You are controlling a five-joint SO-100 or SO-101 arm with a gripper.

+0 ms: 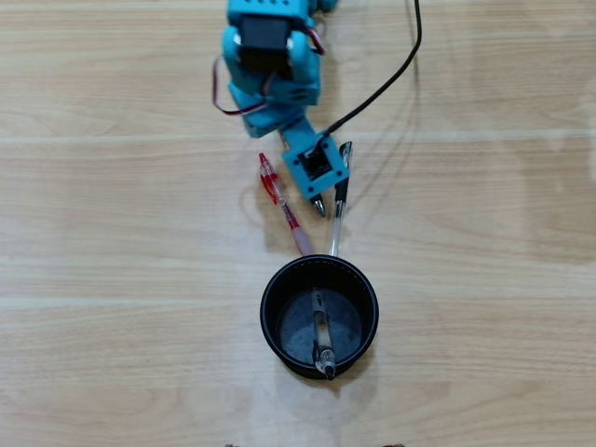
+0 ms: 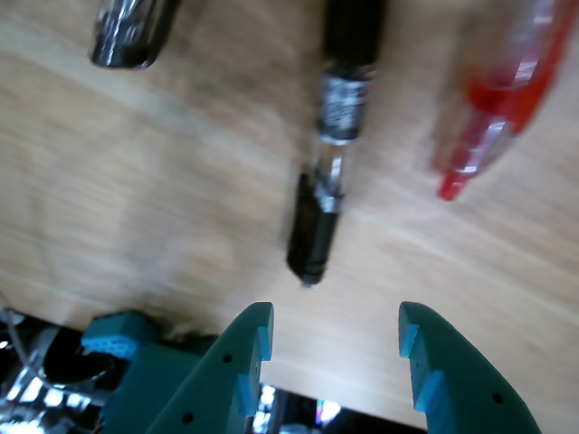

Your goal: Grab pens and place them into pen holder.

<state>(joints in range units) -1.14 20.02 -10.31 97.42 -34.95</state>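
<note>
Pale wood planks make up the bench [image 1: 112, 233], lit evenly from above. At the top of the overhead view the teal arm [image 1: 270, 65] leans down toward the boards, with a black cable [image 1: 391, 84] trailing off behind it. Its pincer [image 2: 335, 339] stands open in the wrist view, the two teal fingers [image 2: 240, 357] spread apart with bare wood between them and nothing held.

Just beyond the fingertips in that view lies a black pen with a chrome band [image 2: 330, 136], its clip end nearest the pincer. A red translucent pen [image 1: 282, 203] lies on the bench left of the arm's head in the overhead view, its far end reaching the rim of the pen holder [image 1: 273, 321]. A clear pen with a black clip [image 1: 338, 209] lies on the right of the head, running down toward the same rim. The holder stands upright below them, and one pen [image 1: 321, 345] already leans inside it, resting against the near wall.
</note>
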